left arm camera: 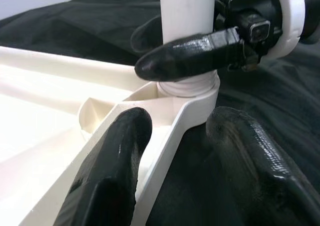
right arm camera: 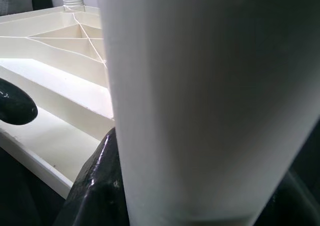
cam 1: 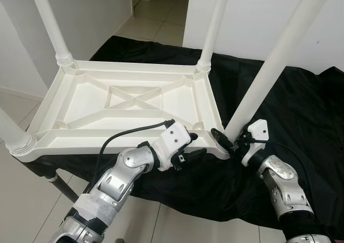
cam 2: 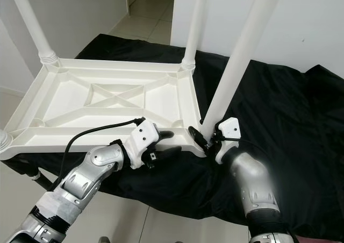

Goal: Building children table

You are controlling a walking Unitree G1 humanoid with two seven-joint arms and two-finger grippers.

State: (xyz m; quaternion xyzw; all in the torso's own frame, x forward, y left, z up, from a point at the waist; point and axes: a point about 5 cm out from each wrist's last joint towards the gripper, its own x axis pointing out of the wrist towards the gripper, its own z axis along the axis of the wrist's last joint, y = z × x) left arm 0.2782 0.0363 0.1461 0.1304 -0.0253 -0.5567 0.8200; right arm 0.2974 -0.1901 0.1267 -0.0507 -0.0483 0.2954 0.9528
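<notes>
A white plastic children's table (cam 1: 210, 107) lies upside down on a black cloth. Its ribbed underside faces up and four round white legs stand in the corners. My right gripper (cam 1: 234, 137) is shut on the near right leg (cam 1: 274, 65) just above its socket; in the right wrist view this leg (right arm camera: 200, 111) sits between the black fingers (right arm camera: 95, 191). My left gripper (cam 1: 192, 145) is open around the table's near rim beside that corner, one finger (left arm camera: 107, 176) inside the rim and one outside. The other legs stand far left (cam 1: 51, 22), far right (cam 1: 215, 22) and near left (cam 1: 13, 133).
The black cloth (cam 1: 301, 119) covers a low stand and hangs over its front edge. A grey metal leg (cam 1: 60, 185) of the stand shows at the lower left. Pale tiled floor (cam 1: 21, 200) lies in front, white walls behind, and an open doorway (cam 1: 161, 6) at the back.
</notes>
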